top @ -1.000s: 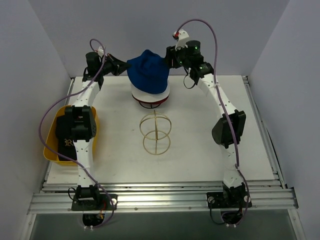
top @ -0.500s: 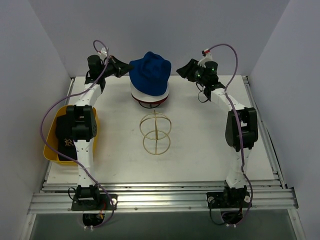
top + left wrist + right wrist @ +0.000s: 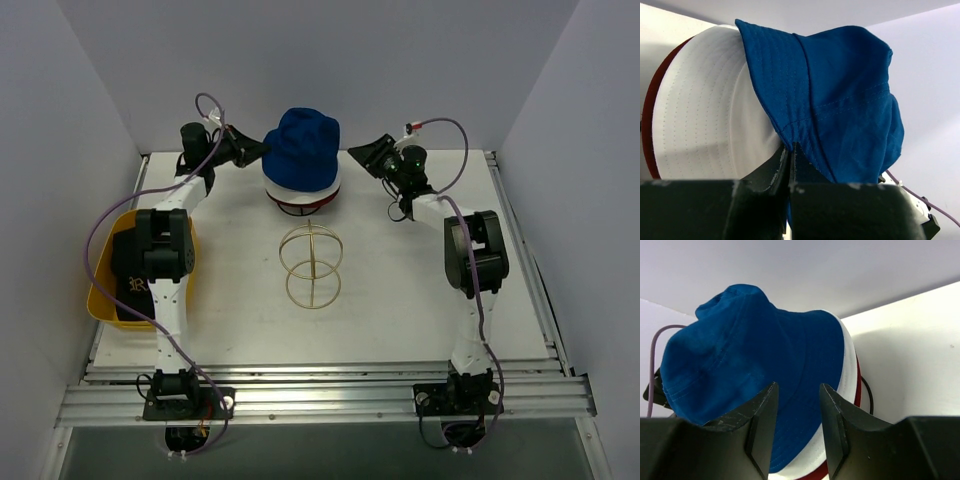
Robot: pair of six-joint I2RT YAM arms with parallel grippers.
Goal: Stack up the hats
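Here, blue hat (image 3: 840, 100) in left hand (image 3: 790, 148)

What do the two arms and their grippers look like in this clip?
The left arm and right arm have white links with black joint housings. A purple cable loops along each. The left gripper and right gripper are black, with tapered, scuffed fingers; a green light glows near the right wrist.

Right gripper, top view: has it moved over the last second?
Yes. The right gripper has come down close to the right side of the blue hat, right of the gold wire sphere, jaws part open and empty.
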